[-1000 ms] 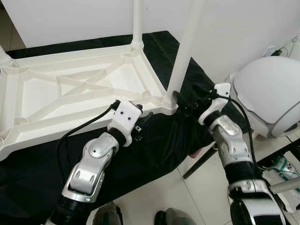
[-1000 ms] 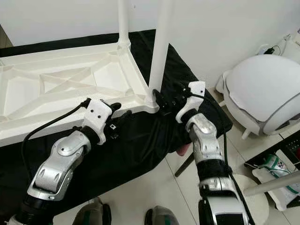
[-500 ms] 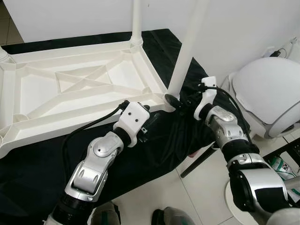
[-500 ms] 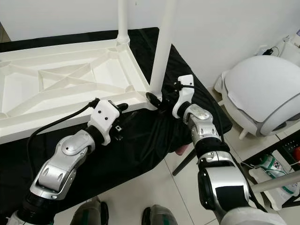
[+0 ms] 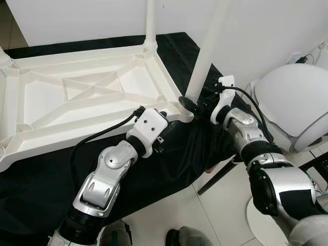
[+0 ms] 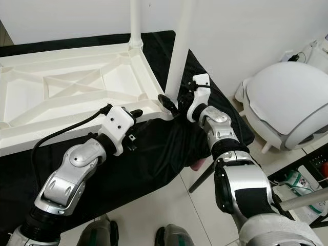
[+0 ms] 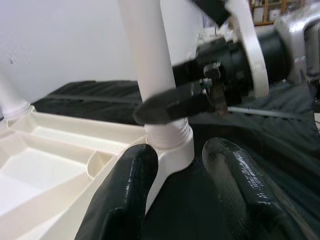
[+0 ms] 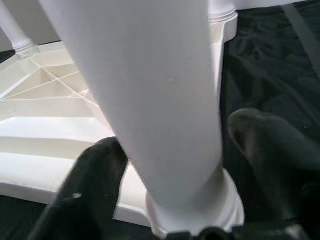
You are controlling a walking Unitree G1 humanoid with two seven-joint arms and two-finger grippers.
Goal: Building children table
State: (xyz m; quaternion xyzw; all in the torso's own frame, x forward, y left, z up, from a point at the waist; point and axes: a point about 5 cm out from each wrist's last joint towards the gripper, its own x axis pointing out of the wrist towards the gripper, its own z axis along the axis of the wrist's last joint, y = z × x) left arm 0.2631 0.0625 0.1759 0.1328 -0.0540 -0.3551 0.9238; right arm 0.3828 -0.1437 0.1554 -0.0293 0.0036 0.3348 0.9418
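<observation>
Leg (image 5: 205,56) stands in the upturned tabletop (image 5: 77,102) corner socket; right gripper (image 8: 190,165) jaws straddle its base, gap visible. Left gripper (image 7: 190,165) wide beside the corner. Risk: leg tilts and jams if pushed sideways.

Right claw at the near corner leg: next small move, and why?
Probably close the right claw on the leg and twist it into its socket. Its fingers straddle the leg just above the socket, open, while the left claw sits open at that tabletop corner.
</observation>
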